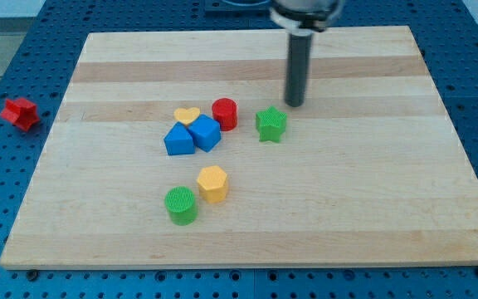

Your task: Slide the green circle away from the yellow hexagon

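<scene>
So starting over at the view's left, there's a red star-shaped block (20, 113) sitting off the board entirely, on the blue perforated table (7, 50), well apart from everything else. Moving right onto the wooden board (372, 199), the first thing you hit is the little cluster: a blue block with a peaked top (178, 139) touching a blue cube (206, 133), with a yellow heart (187, 115) tucked right behind them toward the view's top. Below that cluster, toward the view's bottom, is the green circle (181, 204), and it's pretty much touching the yellow hexagon (212, 183), which sits just to its right and a bit higher in the view. So those two are snug together. Next along is the red cylinder (225, 113), just beside the blue cube and the heart, up in line with the cluster. Then the green star (270, 124), near the red cylinder but with a clear gap between them. And finally me: my tip (294, 104) is down at the board just above and to the right of the green star, close but not touching as far as I can see. No jaws on this thing, just a plain dark rod, so nothing is being held. Relative to the green circle, my tip is well apart, up and to the right, with the hexagon, the red cylinder and the green star all lying roughly between us.
</scene>
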